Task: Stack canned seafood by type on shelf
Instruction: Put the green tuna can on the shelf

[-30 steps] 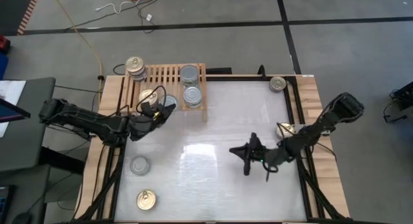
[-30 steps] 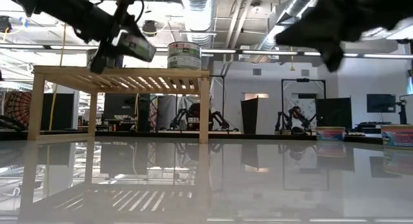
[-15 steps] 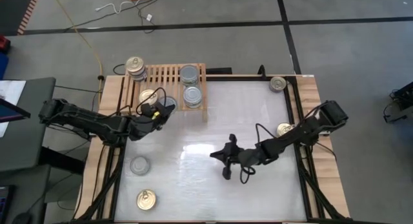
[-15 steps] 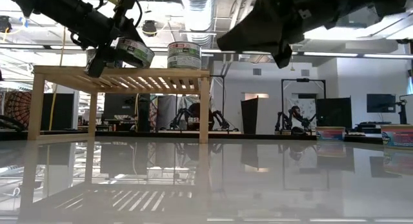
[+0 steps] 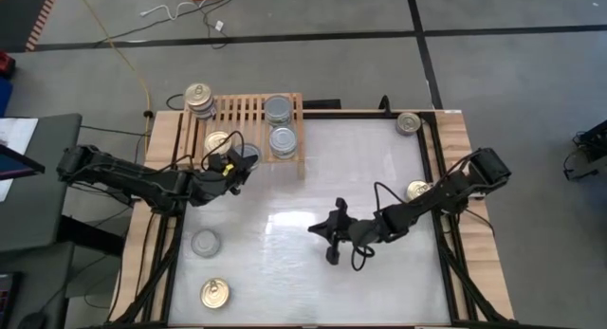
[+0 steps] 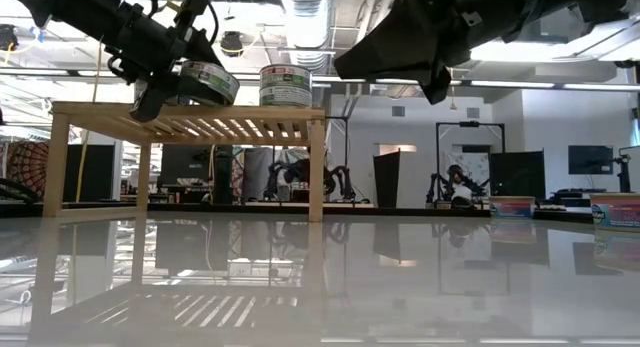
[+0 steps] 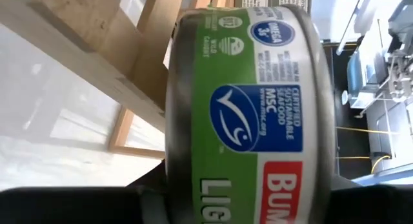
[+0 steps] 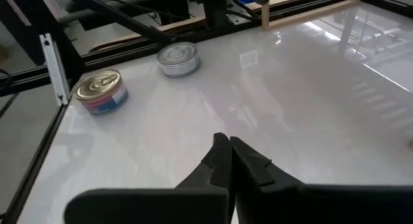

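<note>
The left gripper (image 5: 239, 161) is at the shelf's (image 5: 248, 109) near edge, and its jaws are closed partway around a green-labelled tin (image 7: 248, 114) (the label shows a blue fish mark and red lettering), which it holds tilted just above the slatted top, as the low view shows (image 6: 205, 82). The light-wood shelf stands at the far left corner of the white table (image 5: 313, 272). On it, two silver-topped tins (image 5: 281, 126) sit one behind the other toward its right end, a gold-topped tin (image 5: 217, 140) lies near its left front, and a short stack with a gold top (image 5: 198, 97) rests at its far left corner. The right gripper (image 5: 331, 242) hangs over the open middle of the table, well apart from the shelf, with its jaws pressed together and nothing between them, as the right wrist view makes plain (image 8: 227, 161). Loose tins remain on the table: a silver-topped one (image 5: 205, 242) and a gold-topped one (image 5: 214, 293) at the near left, another gold-topped one (image 5: 417, 190) by the right rail, and one more (image 5: 409, 123) at the far right corner. In the right wrist view a gold-topped tin with a red and blue label (image 8: 100, 91) and a silver one (image 8: 178, 59) sit near each other by the black frame.
</note>
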`<action>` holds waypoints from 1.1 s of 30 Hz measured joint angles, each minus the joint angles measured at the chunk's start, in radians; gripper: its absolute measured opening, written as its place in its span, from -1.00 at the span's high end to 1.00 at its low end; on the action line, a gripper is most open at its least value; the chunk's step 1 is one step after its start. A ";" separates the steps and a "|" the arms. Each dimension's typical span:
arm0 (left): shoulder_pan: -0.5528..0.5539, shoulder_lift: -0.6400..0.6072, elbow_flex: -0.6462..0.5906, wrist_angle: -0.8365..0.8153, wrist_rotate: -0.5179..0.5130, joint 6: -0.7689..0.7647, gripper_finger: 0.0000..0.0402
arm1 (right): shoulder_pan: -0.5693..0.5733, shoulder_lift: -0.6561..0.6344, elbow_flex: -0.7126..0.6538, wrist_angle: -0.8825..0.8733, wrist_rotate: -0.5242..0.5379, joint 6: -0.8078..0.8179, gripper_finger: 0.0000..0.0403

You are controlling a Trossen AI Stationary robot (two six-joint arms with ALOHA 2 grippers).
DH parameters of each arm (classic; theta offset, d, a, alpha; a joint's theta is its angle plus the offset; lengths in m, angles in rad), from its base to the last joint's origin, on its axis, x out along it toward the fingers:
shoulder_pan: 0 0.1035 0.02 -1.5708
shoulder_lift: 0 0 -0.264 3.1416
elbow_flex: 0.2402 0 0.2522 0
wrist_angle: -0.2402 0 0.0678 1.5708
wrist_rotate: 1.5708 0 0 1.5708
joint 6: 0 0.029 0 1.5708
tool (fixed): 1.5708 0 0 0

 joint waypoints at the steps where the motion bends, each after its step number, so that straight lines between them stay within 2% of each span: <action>1: 0.000 0.000 0.000 0.000 -0.001 0.000 0.31 | -0.003 0.000 0.000 0.000 0.000 0.000 0.87; 11: 0.034 0.000 0.000 0.000 -0.017 -0.096 0.31 | -0.031 0.000 0.000 0.004 -0.002 0.000 0.88; 20: 0.076 0.001 0.000 0.001 -0.017 -0.015 0.30 | -0.072 0.000 0.000 0.013 -0.070 -0.001 0.89; 24: 0.076 0.001 0.000 0.002 -0.019 -0.024 0.25 | -0.101 0.000 0.000 0.046 -0.099 -0.001 0.89; 26: 0.077 0.001 0.000 0.014 -0.019 0.023 0.22 | -0.114 0.000 0.000 0.059 -0.123 -0.001 0.89; 33: 0.077 0.002 0.000 0.152 -0.041 0.162 0.13 | -0.127 0.000 0.000 0.061 -0.158 -0.002 0.90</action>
